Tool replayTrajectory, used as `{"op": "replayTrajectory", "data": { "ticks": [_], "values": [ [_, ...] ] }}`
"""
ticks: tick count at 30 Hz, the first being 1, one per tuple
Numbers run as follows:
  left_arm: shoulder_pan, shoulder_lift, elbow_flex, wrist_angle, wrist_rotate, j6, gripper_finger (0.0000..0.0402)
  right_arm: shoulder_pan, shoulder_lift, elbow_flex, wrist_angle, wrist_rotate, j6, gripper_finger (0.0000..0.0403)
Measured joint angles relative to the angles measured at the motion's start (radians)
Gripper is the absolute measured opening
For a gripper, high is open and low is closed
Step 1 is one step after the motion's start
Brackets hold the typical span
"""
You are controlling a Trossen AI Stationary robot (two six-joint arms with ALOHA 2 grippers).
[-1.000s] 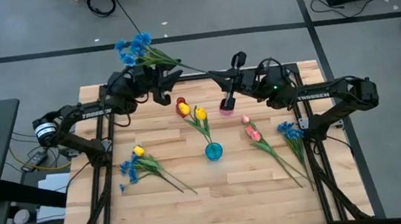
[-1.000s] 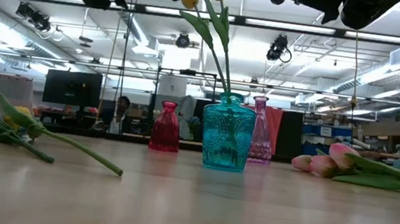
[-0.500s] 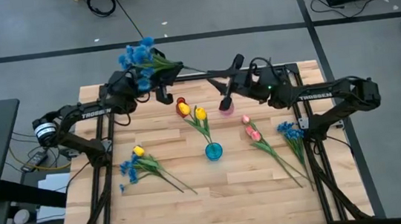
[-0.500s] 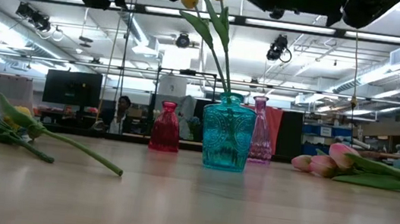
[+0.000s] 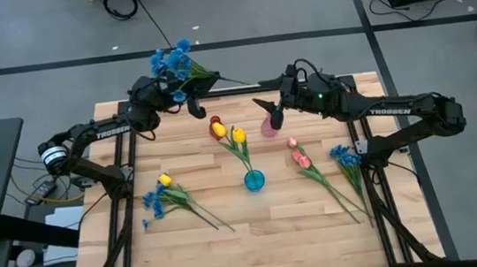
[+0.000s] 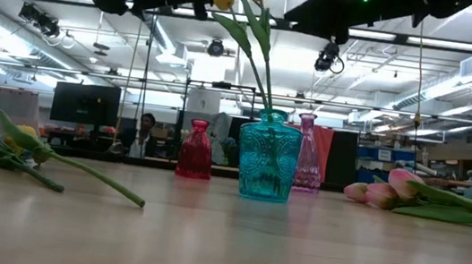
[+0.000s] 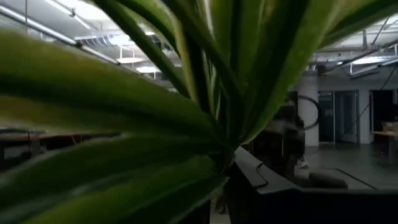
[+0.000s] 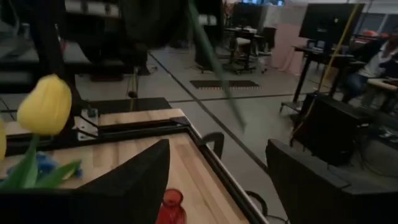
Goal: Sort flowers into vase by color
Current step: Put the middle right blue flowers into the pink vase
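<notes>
My left gripper (image 5: 188, 92) is high over the table's far edge, shut on a blue sprig (image 5: 169, 61) whose green leaves (image 7: 186, 124) fill the left wrist view. The bare stem (image 5: 237, 80) runs toward my right gripper (image 5: 269, 112), which stands open above the pink vase (image 5: 269, 129), with the stem (image 8: 214, 62) beyond its fingers. A teal vase (image 6: 267, 154) at mid-table holds two yellow tulips (image 5: 239, 135). A red vase (image 6: 196, 150) stands behind it. More flowers lie on the table: yellow and blue (image 5: 165, 194) at left, pink tulips (image 5: 299, 156) and a blue sprig (image 5: 345, 156) at right. My left gripper holds the blue sprig by the leafy part of its stem (image 5: 192, 78), just below the blossoms. Leaves hide the fingers' exact place in the wrist view. The sprig lies roughly level, lifted clear, blossoms past the far edge and the stem's free end (image 5: 255, 84) pointing toward the table's right.
The three vases stand close together in the table's far middle, below both grippers. The near end of the wooden table (image 5: 259, 247) is bare. Beyond the table a person (image 6: 141, 134) sits in the room.
My left gripper has shut on the blue sprig near its blossoms. My right gripper has opened, let go of the stem and moved a little lower. The sprig stays lifted, now only in the left gripper; its blossoms have shifted slightly rightward.
</notes>
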Motion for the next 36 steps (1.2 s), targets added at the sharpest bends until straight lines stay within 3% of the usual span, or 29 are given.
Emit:
{"op": "replayTrajectory", "data": {
  "ticks": [9,16,23,29,36],
  "values": [
    [-0.003,0.000,0.073,-0.222,0.049,0.022,0.0032,-0.011,0.173,0.293,-0.261,-0.038,-0.109,0.0226],
    [-0.003,0.000,0.107,-0.347,0.066,0.054,0.0032,0.016,0.310,0.453,-0.327,0.005,-0.208,0.0178],
    [-0.003,0.000,0.107,-0.392,0.079,0.082,0.0033,0.020,0.364,0.502,-0.332,0.019,-0.218,0.0116],
    [-0.003,0.000,0.108,-0.418,0.080,0.111,0.0033,0.019,0.358,0.504,-0.333,0.025,-0.194,0.0027],
    [-0.002,0.000,0.108,-0.422,0.079,0.125,0.0074,0.017,0.355,0.504,-0.330,0.053,-0.138,0.0031]
  ]
}}
